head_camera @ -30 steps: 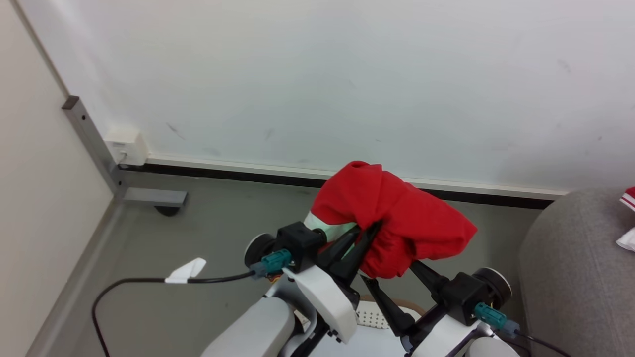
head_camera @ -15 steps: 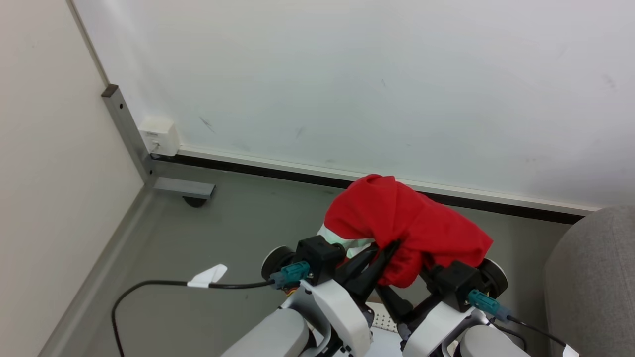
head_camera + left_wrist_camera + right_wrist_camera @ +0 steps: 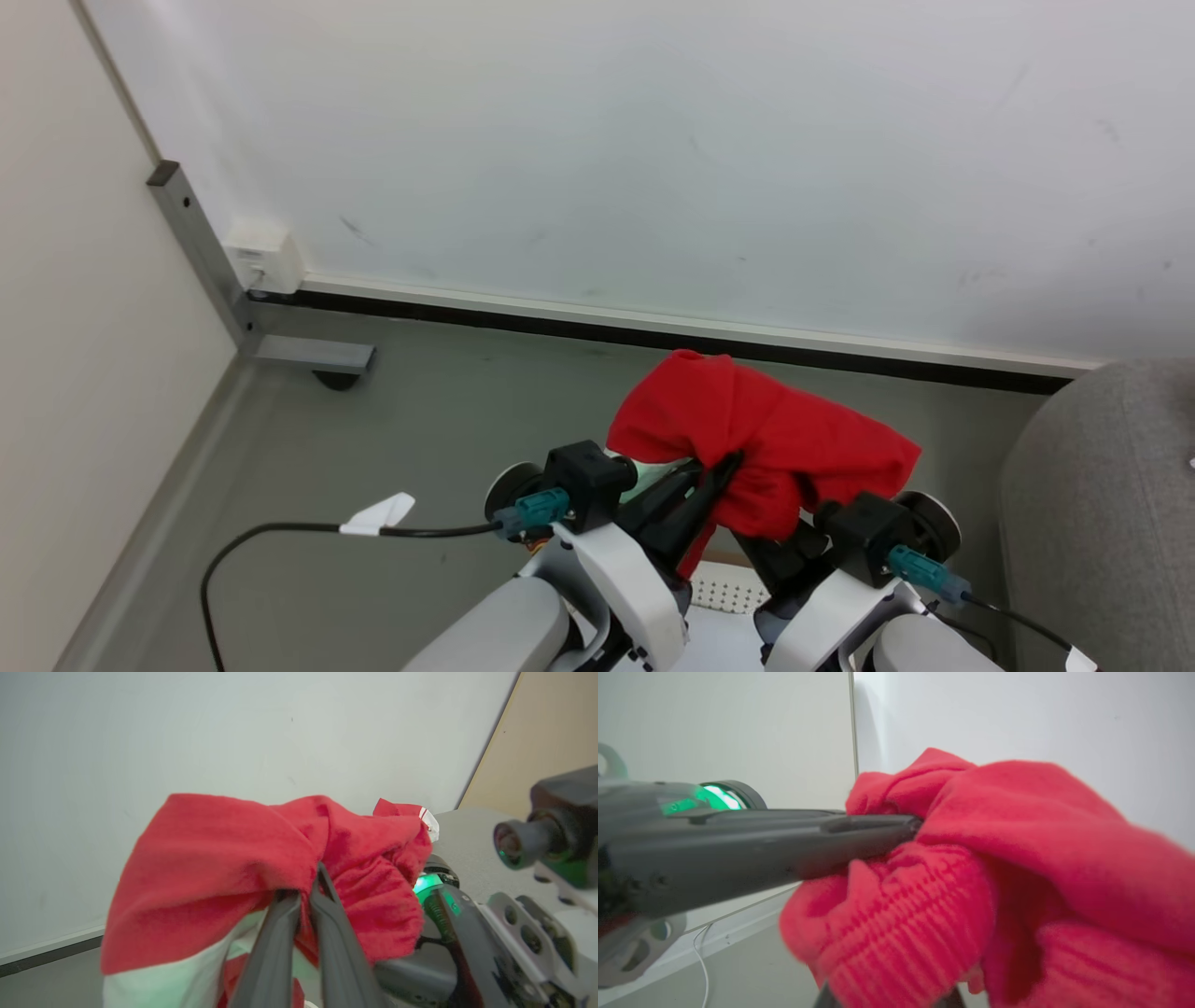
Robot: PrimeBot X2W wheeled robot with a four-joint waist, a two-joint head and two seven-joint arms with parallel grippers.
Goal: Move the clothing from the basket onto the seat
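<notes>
Left claw (image 3: 726, 460) and right claw (image 3: 792, 551) stand over open grey floor (image 3: 420, 420), with the white wall (image 3: 653, 140) beyond and the seat (image 3: 1092, 523) edge close on the right. The clothing (image 3: 766, 439) is bunched over both, above the basket (image 3: 724, 590). The left claw's fingers are pressed together, pinching a red fold. The right claw's fingers are buried in fabric, so I cannot tell their spread.

Pale grey forearm shells (image 3: 495, 625) end in black wrist blocks (image 3: 583, 471) with teal connectors (image 3: 534, 510) and long dark tapered fingers (image 3: 275, 952). A black cable (image 3: 439, 533) bearing a white tape tag (image 3: 378, 513) leaves the left wrist.
</notes>
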